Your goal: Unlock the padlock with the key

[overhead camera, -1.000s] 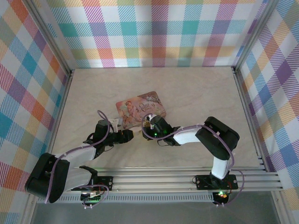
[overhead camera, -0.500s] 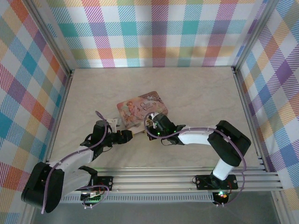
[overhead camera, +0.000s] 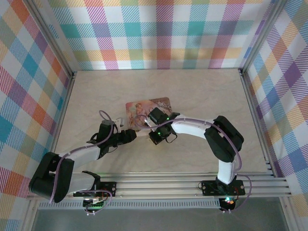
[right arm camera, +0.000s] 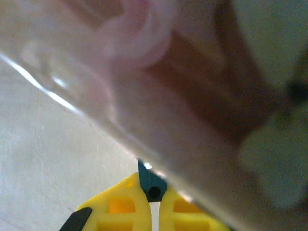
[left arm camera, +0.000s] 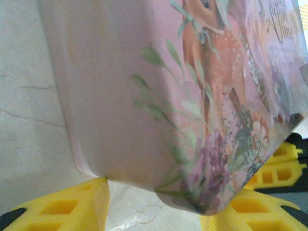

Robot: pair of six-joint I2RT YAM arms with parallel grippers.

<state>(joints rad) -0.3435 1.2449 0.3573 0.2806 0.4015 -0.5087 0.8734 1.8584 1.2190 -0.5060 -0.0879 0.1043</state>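
1. Since the earlier frame, my right arm has swung its wrist up against the near edge of the pink tin box (left arm camera: 144,96), and the tin has turned a little on the table (left arm camera: 29,120).
2. My right pincer (right arm camera: 155,198) has its yellow fingers together, pinching a small dark teal tab with a hole, which I take to be the key (right arm camera: 152,182).
3. My left pincer (left arm camera: 161,211) stands wide apart with the tin's lower corner between its fingers. I cannot tell whether either finger touches the tin.
4. A pale yellowish blur against the tin's edge may be the padlock (right arm camera: 274,161); it is too blurred to be sure.
5. I judge the padlock to be hard, smooth and dense for its size, and likely to swivel on its shackle. I would clamp it across its flat sides and leave the keyhole face free.
6. The key is thin and stiff and can twist between my pads, so I grip it well onto its head.
7. The tin looks light and apt to slide, so it needs bracing.
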